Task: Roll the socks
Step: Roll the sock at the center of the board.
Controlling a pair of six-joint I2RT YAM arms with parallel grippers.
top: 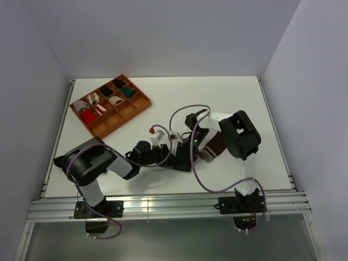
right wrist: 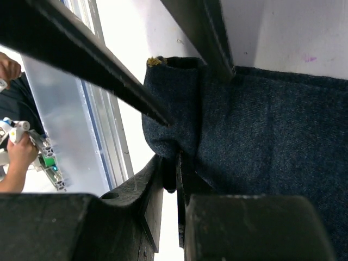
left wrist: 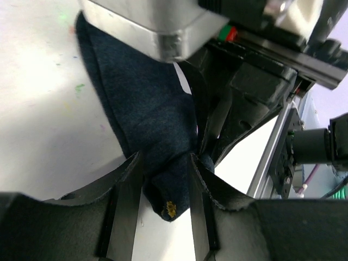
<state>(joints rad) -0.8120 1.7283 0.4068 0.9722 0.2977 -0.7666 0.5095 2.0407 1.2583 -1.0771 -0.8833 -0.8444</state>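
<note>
The dark navy sock (left wrist: 141, 103) lies on the white table; its end with a small yellow speck sits between my left gripper's fingers. My left gripper (left wrist: 163, 163) is part open around that end. My right gripper (right wrist: 173, 163) is shut on a fold at the edge of the navy sock (right wrist: 266, 119), close beside the left gripper's fingers (right wrist: 98, 65). In the top view both grippers, left (top: 175, 157) and right (top: 190, 155), meet over the dark sock near the table's front middle. The brown sock (top: 215, 147) with its pale-striped cuff lies just right of them, under the right arm.
An orange divided tray (top: 145, 101) with several small bundles stands at the back left. The metal rail (top: 163, 204) runs along the table's near edge, close in front of the grippers. White walls enclose the table on three sides.
</note>
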